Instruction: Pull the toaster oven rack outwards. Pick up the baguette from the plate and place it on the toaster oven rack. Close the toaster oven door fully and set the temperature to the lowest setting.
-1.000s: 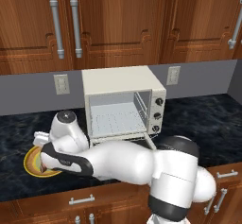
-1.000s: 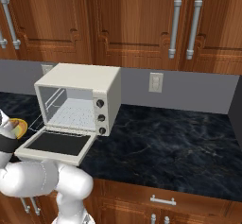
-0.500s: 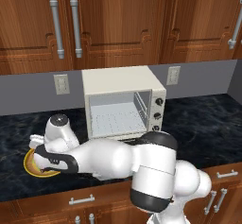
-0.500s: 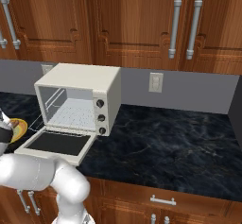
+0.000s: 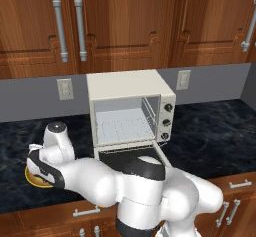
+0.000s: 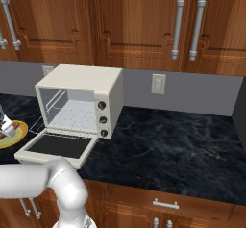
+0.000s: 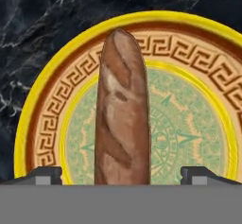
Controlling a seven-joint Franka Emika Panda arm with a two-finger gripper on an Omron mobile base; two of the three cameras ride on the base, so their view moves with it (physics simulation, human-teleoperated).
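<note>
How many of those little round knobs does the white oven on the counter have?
3. The small dark round knobs sit in a column down the right front panel of the boxy cream-white toaster oven: top knob, middle knob, bottom knob. None seem hidden.

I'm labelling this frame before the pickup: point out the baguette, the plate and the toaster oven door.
baguette (image 7: 123,109), hand view, middle of the crust.
plate (image 7: 33,124), hand view, yellow and orange rim on its left.
toaster oven door (image 6: 57,146), right base view, dark glass pane.
</note>
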